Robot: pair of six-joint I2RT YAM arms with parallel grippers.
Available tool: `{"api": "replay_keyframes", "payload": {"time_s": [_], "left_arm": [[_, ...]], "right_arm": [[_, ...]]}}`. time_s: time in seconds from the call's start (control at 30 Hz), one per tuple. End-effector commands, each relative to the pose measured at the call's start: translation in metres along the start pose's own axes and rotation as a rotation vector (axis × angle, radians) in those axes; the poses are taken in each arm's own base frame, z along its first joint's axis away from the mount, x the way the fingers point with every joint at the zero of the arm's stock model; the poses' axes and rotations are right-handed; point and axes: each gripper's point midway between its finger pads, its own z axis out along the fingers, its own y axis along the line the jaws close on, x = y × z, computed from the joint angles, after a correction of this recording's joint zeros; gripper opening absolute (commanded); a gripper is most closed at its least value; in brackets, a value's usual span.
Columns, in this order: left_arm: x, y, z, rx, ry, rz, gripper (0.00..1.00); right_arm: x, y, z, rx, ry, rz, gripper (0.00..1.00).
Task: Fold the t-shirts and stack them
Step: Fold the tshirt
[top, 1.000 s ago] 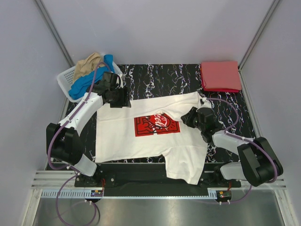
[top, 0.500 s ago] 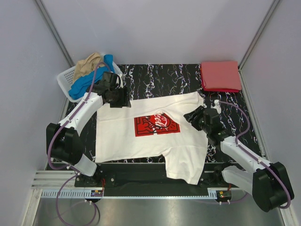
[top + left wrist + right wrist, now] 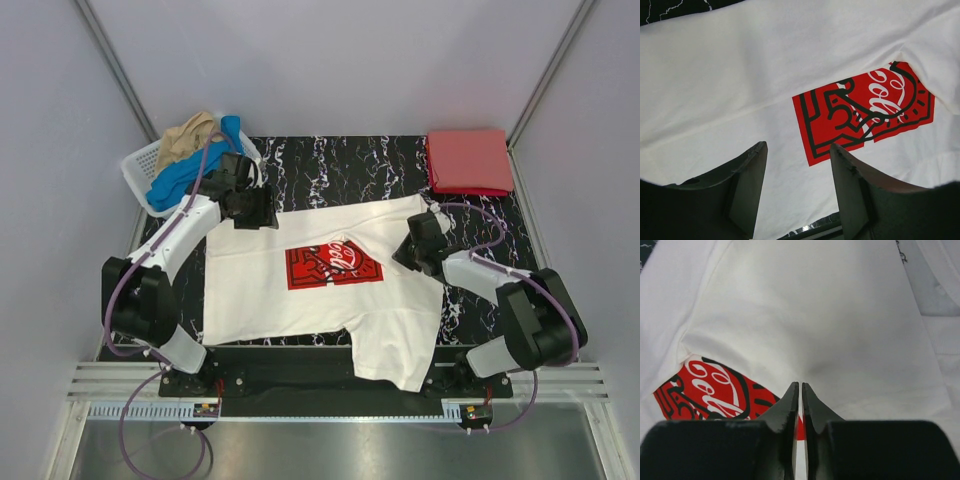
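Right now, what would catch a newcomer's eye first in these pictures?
The white t-shirt with its red print lies spread in the middle, the right gripper closed and empty beside the print, the left gripper open above it. A folded red t-shirt sits at the far right corner.

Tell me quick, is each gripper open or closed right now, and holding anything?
Left gripper: open, holding nothing.
Right gripper: closed, holding nothing.
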Motion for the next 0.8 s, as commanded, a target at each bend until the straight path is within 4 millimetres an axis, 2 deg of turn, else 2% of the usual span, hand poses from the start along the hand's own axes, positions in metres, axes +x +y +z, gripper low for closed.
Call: {"api": "replay_keyframes", "payload": {"time_s": [0.0, 0.1, 0.2, 0.37, 0.43, 0.53, 0.57, 0.63, 0.67, 0.7, 0.73, 0.77], "left_arm": [[-0.003, 0.018, 0.015, -0.058, -0.002, -0.015, 0.59], [0.0, 0.052, 0.025, -0.183, 0.017, -0.07, 0.6], [0.001, 0.077, 0.038, -0.232, 0.048, -0.136, 0.6], [0.005, 0.103, 0.049, -0.283, 0.084, -0.195, 0.59], [0.004, 0.11, 0.05, -0.316, 0.081, -0.191, 0.59], [0.006, 0.113, 0.059, -0.319, 0.097, -0.198, 0.59], [0.005, 0.112, 0.061, -0.31, 0.098, -0.197, 0.59], [0.004, 0.111, 0.069, -0.3, 0.098, -0.215, 0.58], [0.005, 0.107, 0.072, -0.278, 0.106, -0.225, 0.58], [0.002, 0.106, 0.074, -0.273, 0.102, -0.234, 0.58], [0.005, 0.107, 0.078, -0.278, 0.116, -0.235, 0.58], [0.005, 0.109, 0.08, -0.284, 0.119, -0.236, 0.58]], "right_arm": [[0.013, -0.014, 0.011, 0.078, 0.055, -0.03, 0.11], [0.03, -0.039, 0.011, 0.159, 0.089, -0.018, 0.08], [0.019, -0.041, 0.003, 0.181, 0.053, -0.032, 0.08], [0.0, -0.021, -0.015, 0.131, 0.007, -0.02, 0.08], [-0.009, -0.01, -0.018, 0.098, -0.008, -0.029, 0.13], [-0.038, 0.024, -0.019, 0.008, -0.061, -0.121, 0.21], [-0.059, 0.043, -0.021, -0.029, -0.112, -0.171, 0.2], [-0.08, 0.056, -0.006, -0.029, -0.159, -0.212, 0.2], [-0.107, 0.074, -0.005, -0.045, -0.207, -0.225, 0.18], [-0.112, 0.064, 0.017, 0.0, -0.175, -0.219, 0.17], [-0.121, 0.065, 0.025, 0.004, -0.169, -0.208, 0.17], [-0.137, 0.078, 0.028, -0.024, -0.18, -0.199, 0.17]]}}
